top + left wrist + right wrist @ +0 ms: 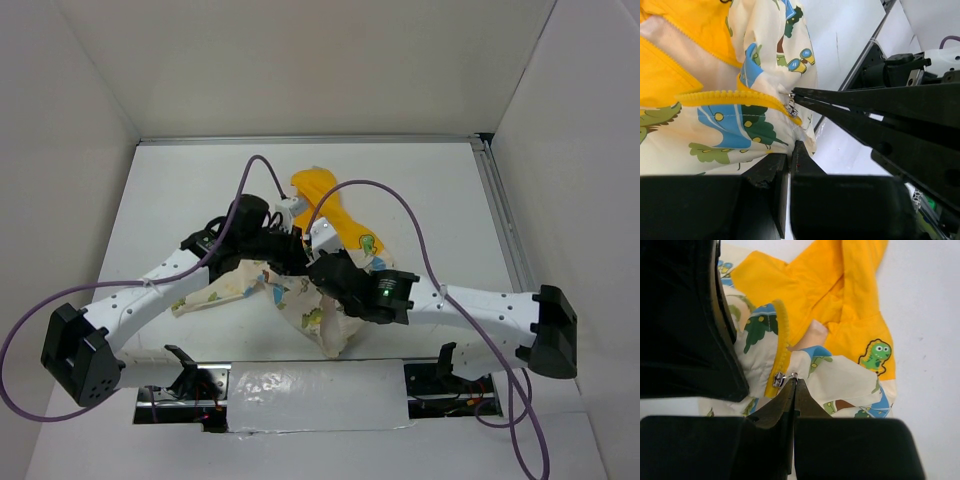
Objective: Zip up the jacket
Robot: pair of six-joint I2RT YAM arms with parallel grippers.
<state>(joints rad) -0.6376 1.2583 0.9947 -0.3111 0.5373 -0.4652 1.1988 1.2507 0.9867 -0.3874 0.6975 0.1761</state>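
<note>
Top external: jacket (300,300) lies crumpled mid-table (190,190), under both converging arms. Yellow hood (320,195) is spread on the far side of the grippers and the cream printed body on the near side. Finger state is not readable here, as the arms cover the contact points.

Left wrist: left gripper (791,152) has its fingers together, nipping a fold of cream fabric just below the lower end of the yellow zipper teeth (725,95). The right arm's long black fingers come in from the right, tips meeting just above the metal zipper slider (791,107).

Right wrist: right gripper (794,385) is pinched closed on the slider's pull tab (792,375), with the slider body immediately left of its tips. The left gripper's finger fills the upper left, touching cloth beside the zipper. This view shows the dinosaur print (875,355) on the yellow fabric, right of the fingers.
</note>
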